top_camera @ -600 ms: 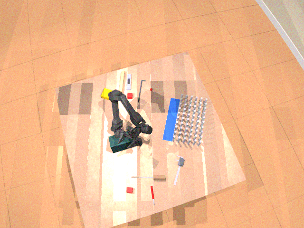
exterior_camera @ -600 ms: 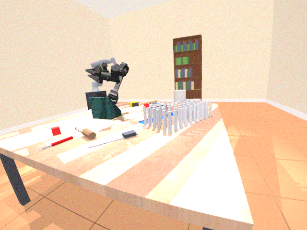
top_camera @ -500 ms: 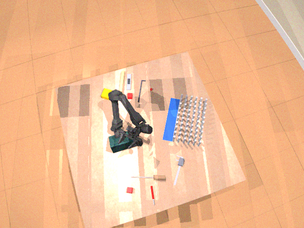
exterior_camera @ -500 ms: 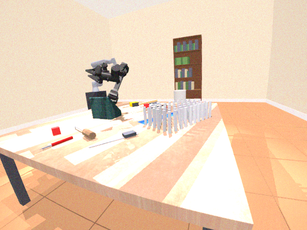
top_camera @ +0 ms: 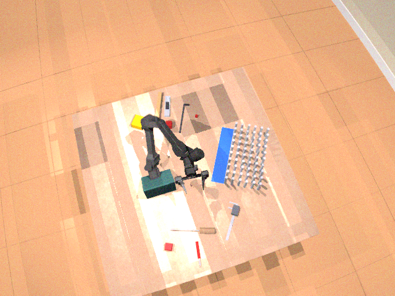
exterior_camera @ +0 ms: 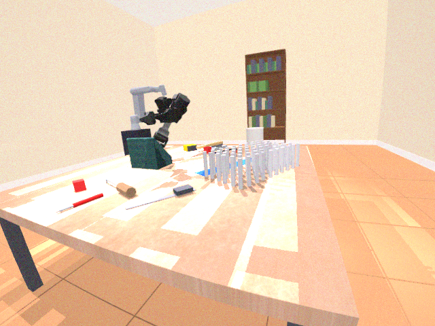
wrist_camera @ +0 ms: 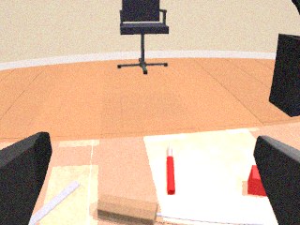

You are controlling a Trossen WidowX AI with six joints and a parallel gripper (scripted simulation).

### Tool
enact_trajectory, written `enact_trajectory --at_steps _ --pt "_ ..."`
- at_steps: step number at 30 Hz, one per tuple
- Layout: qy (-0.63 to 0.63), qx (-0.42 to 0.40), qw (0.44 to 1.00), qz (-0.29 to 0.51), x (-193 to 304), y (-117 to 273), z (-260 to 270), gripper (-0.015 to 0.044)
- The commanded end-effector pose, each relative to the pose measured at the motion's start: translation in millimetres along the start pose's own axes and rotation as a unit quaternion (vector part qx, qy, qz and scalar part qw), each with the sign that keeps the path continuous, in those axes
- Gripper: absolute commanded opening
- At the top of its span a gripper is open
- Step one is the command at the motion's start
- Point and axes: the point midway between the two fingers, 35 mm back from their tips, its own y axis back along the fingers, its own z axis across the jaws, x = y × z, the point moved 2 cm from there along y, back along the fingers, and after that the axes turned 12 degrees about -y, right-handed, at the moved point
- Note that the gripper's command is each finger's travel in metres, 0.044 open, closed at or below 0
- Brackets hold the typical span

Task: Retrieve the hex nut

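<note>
The metal spacers (top_camera: 236,126) (exterior_camera: 240,173) stand upright in rows at the right of the table. The blue taped strip (top_camera: 222,156) (exterior_camera: 202,172) lies along their near side, and no nut can be made out on it. The hex nut is not visible in any view. A black rod with a short bent end (top_camera: 181,119) lies left of the strip's far end. My gripper (top_camera: 194,191) (wrist_camera: 156,145) is open and empty, raised above the table between the teal base and the strip. It is away from the spacers and the tools.
A wooden-handled tool (top_camera: 207,230) (exterior_camera: 126,189) (wrist_camera: 127,208), a caliper (top_camera: 235,210) (exterior_camera: 183,190) (wrist_camera: 55,202), a red pen (top_camera: 198,250) (exterior_camera: 88,199) (wrist_camera: 171,175) and a red block (top_camera: 168,246) (exterior_camera: 79,185) lie toward the table's front. A yellow block (top_camera: 137,121) and a grey device (top_camera: 167,110) lie behind the arm.
</note>
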Motion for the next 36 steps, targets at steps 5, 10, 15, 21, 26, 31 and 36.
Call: enact_trajectory --at_steps 5,10,15,21,26,31,36 --pt "0.136 -0.291 0.941 0.111 60 62 81 0.044" --pt "0.225 -0.458 0.848 0.142 94 119 110 0.044" --pt "0.307 -0.61 0.718 0.134 121 180 123 0.044" --pt "0.327 -0.648 0.676 0.126 127 197 123 0.044" --pt "0.327 -0.648 0.676 0.126 127 197 123 0.044" --pt "0.327 -0.648 0.676 0.126 127 197 123 0.044" --pt "0.327 -0.648 0.676 0.126 127 197 123 0.044"
